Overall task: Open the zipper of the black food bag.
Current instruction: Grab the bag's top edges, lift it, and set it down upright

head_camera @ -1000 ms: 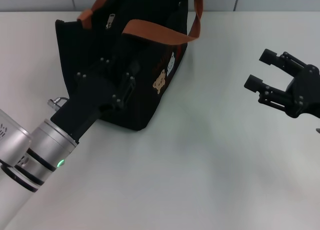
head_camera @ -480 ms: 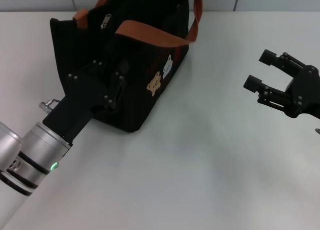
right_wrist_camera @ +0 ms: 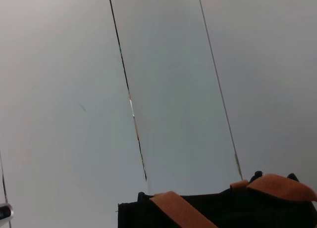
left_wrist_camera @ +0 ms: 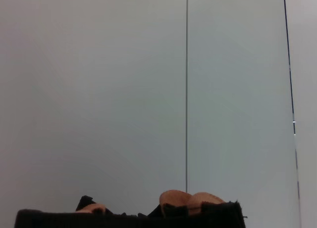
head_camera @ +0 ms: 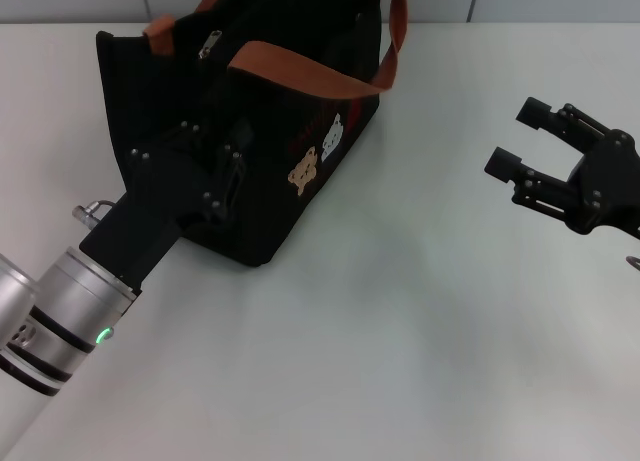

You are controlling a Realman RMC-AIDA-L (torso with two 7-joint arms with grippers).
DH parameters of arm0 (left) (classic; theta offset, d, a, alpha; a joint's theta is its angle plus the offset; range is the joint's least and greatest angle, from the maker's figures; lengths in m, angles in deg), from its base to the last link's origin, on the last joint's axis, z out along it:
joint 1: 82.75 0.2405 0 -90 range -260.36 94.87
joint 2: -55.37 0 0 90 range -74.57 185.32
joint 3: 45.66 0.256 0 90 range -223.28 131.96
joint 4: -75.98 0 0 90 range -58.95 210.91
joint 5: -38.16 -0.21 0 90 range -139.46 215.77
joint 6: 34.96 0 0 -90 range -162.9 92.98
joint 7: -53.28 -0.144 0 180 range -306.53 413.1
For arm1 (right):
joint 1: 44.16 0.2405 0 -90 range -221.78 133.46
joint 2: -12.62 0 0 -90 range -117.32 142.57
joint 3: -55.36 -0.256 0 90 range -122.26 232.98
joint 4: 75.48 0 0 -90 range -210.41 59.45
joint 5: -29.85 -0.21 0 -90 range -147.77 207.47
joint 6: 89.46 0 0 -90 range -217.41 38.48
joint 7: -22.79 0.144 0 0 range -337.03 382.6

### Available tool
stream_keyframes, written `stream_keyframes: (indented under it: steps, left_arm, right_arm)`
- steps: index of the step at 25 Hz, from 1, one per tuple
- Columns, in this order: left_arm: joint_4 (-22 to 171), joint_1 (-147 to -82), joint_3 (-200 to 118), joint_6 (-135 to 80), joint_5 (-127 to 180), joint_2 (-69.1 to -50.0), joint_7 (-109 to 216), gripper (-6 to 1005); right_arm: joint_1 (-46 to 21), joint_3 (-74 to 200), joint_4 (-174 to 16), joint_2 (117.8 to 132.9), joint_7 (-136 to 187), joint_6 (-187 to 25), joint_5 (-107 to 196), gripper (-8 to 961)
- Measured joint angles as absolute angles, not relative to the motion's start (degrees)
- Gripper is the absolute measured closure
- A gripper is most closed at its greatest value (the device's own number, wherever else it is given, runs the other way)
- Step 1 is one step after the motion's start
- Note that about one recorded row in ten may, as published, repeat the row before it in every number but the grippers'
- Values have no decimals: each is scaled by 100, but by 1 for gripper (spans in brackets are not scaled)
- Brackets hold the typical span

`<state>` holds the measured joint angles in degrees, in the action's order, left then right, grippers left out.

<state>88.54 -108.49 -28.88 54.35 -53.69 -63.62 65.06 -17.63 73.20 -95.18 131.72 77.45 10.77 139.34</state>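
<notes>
A broad white table (head_camera: 400,311) fills the head view, backed by a pale panelled wall (left_wrist_camera: 99,89) with thin dark seams that both wrist views look straight at. At the table's far left stands the boxy black fabric food bag (head_camera: 270,131), its near corner turned toward the robot, two orange-brown straps (head_camera: 300,61) arching over its top. The left arm, silver tube then black housing, lies diagonally against the bag's near face; the left gripper (head_camera: 215,176) is black on black there, and whether its fingers are spread or closed on anything cannot be told. The right gripper (head_camera: 530,141) hovers well apart from the bag at the table's right side, its black fingers spread wide and holding nothing.

Only the head view shows the zipper (head_camera: 208,46), its small silver metal pull tab lying near the bag's far left top edge beside a strap end. It also shows the tan and white bear patches (head_camera: 318,156) and red lettering above them, too small to read. The wrist views catch only the bag's top rim and strap loops.
</notes>
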Motion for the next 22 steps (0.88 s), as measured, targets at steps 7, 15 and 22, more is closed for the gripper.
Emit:
stream_keyframes:
  steps: [7,15,22]
  left_arm:
    - [8854,-10850,-2888,5436,-5374,-6363,6506,782]
    - [8756,-10844,-2861,5476,-5388,-6353,6567,784]
    - [7641,-10515,-2839,5980,-5390,-6327,7857,790]
  right_arm:
    - [-1762,7320,-9516,13172,7745,1078,13930,119]
    - [-1754,7320,-9490,13172,7745,1023,13927,119]
    - [-1755,7321,-9482,13172,7746,1020,13918,119]
